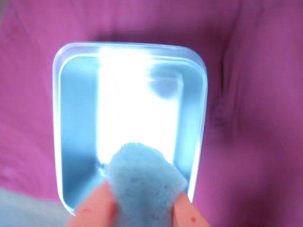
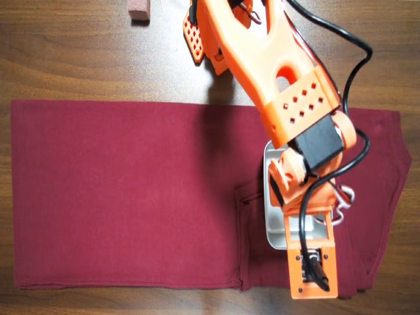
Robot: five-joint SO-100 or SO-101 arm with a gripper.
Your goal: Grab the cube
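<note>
Evidently my gripper (image 1: 144, 208) is clamped on the cube (image 1: 144, 182), which sits between the two orange fingers (image 1: 97, 208) just above the near end of the metal tray (image 1: 75, 118) in the wrist view. I'd hold the squeeze steady and keep the cube centred over the glaring floor, clear of the rim. Right of the tray, open cloth (image 1: 255, 118) offers room.

The cube (image 1: 144, 187) (pale, rough-surfaced, blue-tinted in the wrist view) sits pinched between two fingers.
</note>
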